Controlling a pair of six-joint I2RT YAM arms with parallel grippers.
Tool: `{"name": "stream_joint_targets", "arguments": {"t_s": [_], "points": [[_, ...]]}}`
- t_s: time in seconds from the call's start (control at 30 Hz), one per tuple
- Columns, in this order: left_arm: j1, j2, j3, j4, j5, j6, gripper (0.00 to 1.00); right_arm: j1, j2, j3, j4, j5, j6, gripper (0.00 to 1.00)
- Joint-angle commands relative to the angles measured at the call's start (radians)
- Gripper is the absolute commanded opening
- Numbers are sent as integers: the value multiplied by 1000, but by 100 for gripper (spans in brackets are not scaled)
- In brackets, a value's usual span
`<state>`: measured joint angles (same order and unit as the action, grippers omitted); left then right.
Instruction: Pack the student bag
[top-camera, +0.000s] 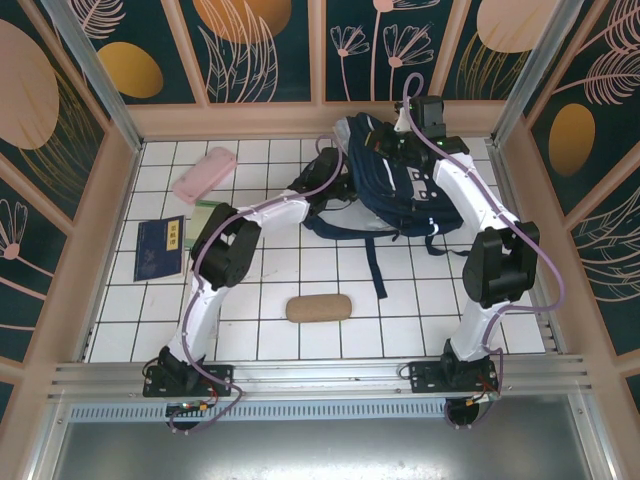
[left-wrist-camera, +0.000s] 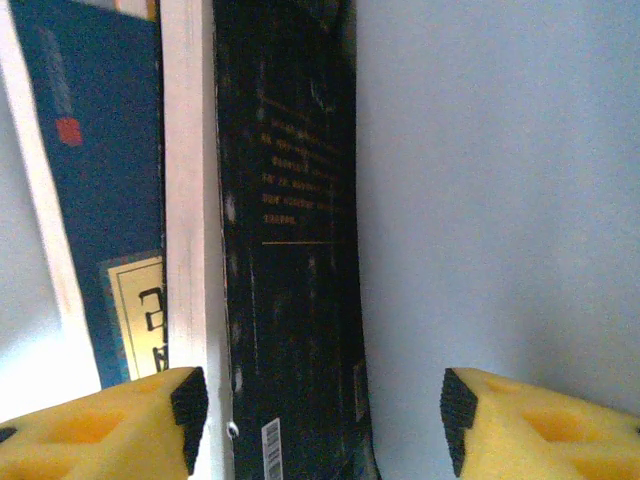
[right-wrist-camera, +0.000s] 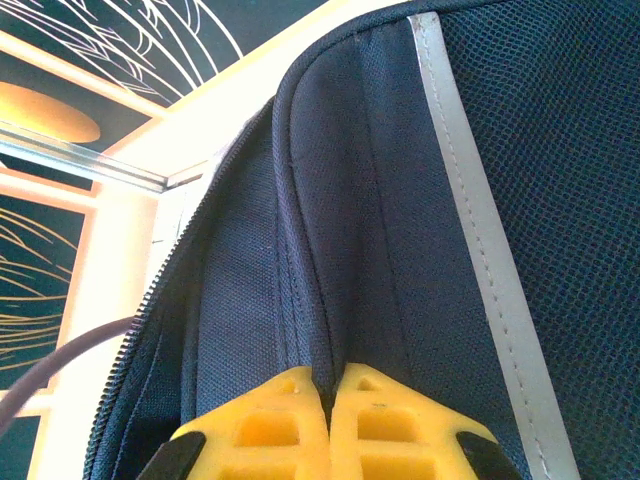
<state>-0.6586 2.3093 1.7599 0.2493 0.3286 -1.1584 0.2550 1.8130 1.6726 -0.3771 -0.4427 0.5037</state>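
Observation:
The navy student bag (top-camera: 400, 190) lies at the back of the tiled table, its opening facing left. My left gripper (top-camera: 326, 166) reaches into that opening. In the left wrist view this gripper (left-wrist-camera: 315, 415) is open, its yellow fingers wide apart on either side of a black book (left-wrist-camera: 290, 250) with a white page edge. A blue book (left-wrist-camera: 100, 170) stands further left and pale lining (left-wrist-camera: 500, 200) is on the right. My right gripper (top-camera: 402, 122) is at the bag's top. In the right wrist view it (right-wrist-camera: 330, 395) is shut on a fold of the bag's fabric (right-wrist-camera: 330, 250) beside a white stripe (right-wrist-camera: 470, 220).
A pink pencil case (top-camera: 205, 175) lies at the back left. A small navy booklet (top-camera: 160, 247) and a green item (top-camera: 207, 214) lie on the left. A tan pouch (top-camera: 319, 308) rests in the front middle. The bag's dark strap (top-camera: 375, 262) trails forward. Wooden walls enclose the table.

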Motion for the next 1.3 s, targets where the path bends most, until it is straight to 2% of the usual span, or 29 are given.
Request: {"name": "stream_joint_targets", "arguments": {"t_s": [0.0,0.07,0.27,0.67,0.87,1.0,1.1,1.27], "points": [[13,2,18,-72,-45,19,66,15,-44,2,83,-31,4,0],[12,55,79,-138,-34,22,66,16,-43,-2,87,-36,9,0],[11,152,161,-174,-29,2,66,19,-44,-6,90,-39,12,0],[-30,240,299,110,135,-35,61,26,-25,-6,88,-50,18,0],[-47,295,363,84,174,-50,61,28,-24,-8,84,-44,15,0],[-45,252,332,14,139,-12,65,26,-23,-8,75,-32,5,0],[-38,194,322,-138,52,75,70,25,-25,-9,64,-16,-10,0],[-18,69,208,-242,-50,141,71,17,-31,-28,66,-2,-20,0]]}}
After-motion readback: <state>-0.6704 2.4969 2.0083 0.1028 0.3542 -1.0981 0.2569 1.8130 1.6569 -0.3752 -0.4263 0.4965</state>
